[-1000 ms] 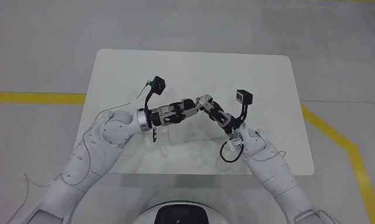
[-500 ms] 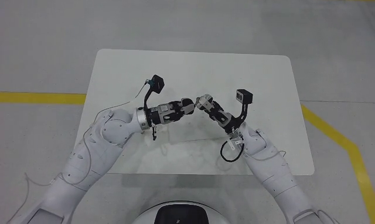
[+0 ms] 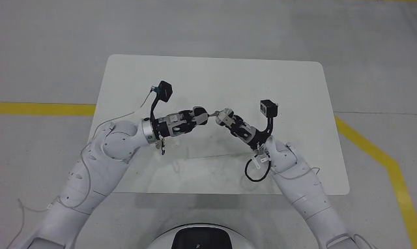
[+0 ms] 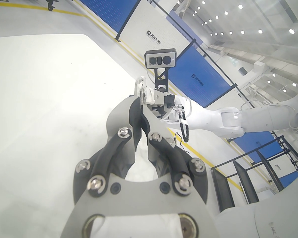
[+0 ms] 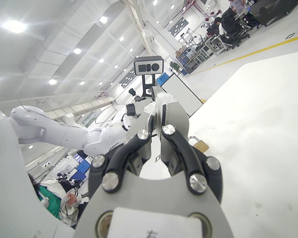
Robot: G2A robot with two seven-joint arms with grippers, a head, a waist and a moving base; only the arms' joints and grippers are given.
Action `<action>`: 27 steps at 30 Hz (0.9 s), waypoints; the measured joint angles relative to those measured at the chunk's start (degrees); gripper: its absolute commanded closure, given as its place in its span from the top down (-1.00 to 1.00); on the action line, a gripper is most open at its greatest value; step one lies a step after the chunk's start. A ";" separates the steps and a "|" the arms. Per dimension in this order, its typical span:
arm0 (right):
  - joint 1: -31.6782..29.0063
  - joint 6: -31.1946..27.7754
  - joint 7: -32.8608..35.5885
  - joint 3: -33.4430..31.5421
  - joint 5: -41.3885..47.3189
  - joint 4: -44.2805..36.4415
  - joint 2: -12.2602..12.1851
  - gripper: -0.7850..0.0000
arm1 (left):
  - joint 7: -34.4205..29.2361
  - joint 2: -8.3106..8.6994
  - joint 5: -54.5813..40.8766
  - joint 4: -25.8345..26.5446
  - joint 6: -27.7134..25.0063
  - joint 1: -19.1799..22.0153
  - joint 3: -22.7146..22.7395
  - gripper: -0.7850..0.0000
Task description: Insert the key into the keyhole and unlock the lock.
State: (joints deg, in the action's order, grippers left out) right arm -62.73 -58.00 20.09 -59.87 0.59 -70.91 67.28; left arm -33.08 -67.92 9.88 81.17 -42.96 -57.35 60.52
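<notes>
My left gripper [image 3: 203, 113] hangs above the middle of the white table [image 3: 273, 79]. It is shut on a thin metal piece, apparently the key [image 4: 140, 99], which sticks out past its fingertips. My right gripper [image 3: 221, 114] faces it tip to tip, a small gap away, and its taped fingers [image 5: 172, 115] are closed together; I cannot tell whether anything is between them. Across from the left gripper [image 4: 140, 105], the right gripper [image 4: 145, 94] shows just beyond the key. A brass padlock [image 5: 200, 145] with a silver shackle lies on the table below the left gripper.
The white table has bare surface on all sides of the grippers. Its far edge and right edge are well away from both arms. Yellow floor lines run past the table.
The grippers were touching tip to tip. The left arm has drawn back to the left, opening a small gap; the right gripper has shifted slightly left after it.
</notes>
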 measured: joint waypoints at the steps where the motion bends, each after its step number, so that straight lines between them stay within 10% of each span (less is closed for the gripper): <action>1: -0.01 0.00 0.53 0.13 -0.01 0.01 -0.01 -0.21 | -0.62 0.19 -0.28 0.34 -0.18 -0.26 0.47 -1.00; 27: 3.39 0.00 13.88 4.50 2.69 3.45 -0.19 -0.40 | -22.80 3.80 -5.65 4.65 5.42 -0.51 4.15 -1.00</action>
State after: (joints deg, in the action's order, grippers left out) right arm -59.35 -58.00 33.97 -55.37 3.28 -67.46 67.09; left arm -55.88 -64.12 4.23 85.82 -37.54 -57.86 64.67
